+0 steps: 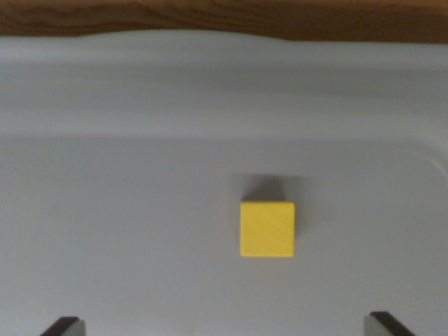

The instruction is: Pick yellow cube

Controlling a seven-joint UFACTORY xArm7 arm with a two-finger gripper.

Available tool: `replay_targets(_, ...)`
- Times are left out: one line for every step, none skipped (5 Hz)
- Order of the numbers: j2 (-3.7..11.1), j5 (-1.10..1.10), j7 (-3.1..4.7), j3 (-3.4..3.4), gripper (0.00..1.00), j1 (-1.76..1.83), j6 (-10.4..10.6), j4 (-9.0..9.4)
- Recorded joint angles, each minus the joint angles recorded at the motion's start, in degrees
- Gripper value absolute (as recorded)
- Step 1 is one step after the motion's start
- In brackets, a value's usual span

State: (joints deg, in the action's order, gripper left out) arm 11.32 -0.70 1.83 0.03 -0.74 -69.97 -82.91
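So the yellow cube [267, 229] sits flat on a pale grey-white surface [126, 231], a bit toward the wrist view's right of centre and a little below the middle of the frame. We're looking almost straight down on it, so what shows is basically one square top face, with crisp edges and square corners. The face has a faint diagonal grain to it (could be a printed or moulded finish, too soft to say which), and the yellow is matte, no glare. A soft dark shadow sits just past the cube's far edge.

The surface around the cube is smooth and plain, looks like plastic or painted board. Beyond the cube, toward the top of the frame, it rises in a couple of blurry, rounded bands like a moulded lip or wall [224, 77], and to the cube's far right there's a hint of a curved corner. Past that lip runs a strip of brown wood [224, 15] with visible darker grain.

Nearer than the cube, at the bottom edge, the gripper [227, 326] shows only as two dark fingertips [63, 326], one in each lower corner. They're spread wide apart, with nothing between them, and the cube lies ahead of that gap, well apart from both tips.
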Motion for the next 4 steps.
replay_targets(0.00, 0.00, 0.00, 0.00, 0.00, 0.00, 0.00, 0.00)
replay_targets(2.11, 0.16, 0.43, -0.22, 0.00, -0.20, 2.70, 1.08)
replay_targets(2.11, 0.16, 0.43, -0.22, 0.00, -0.20, 2.70, 1.08)
replay_targets(4.23, 0.33, 0.86, -0.44, 0.00, -0.40, 5.42, 2.17)
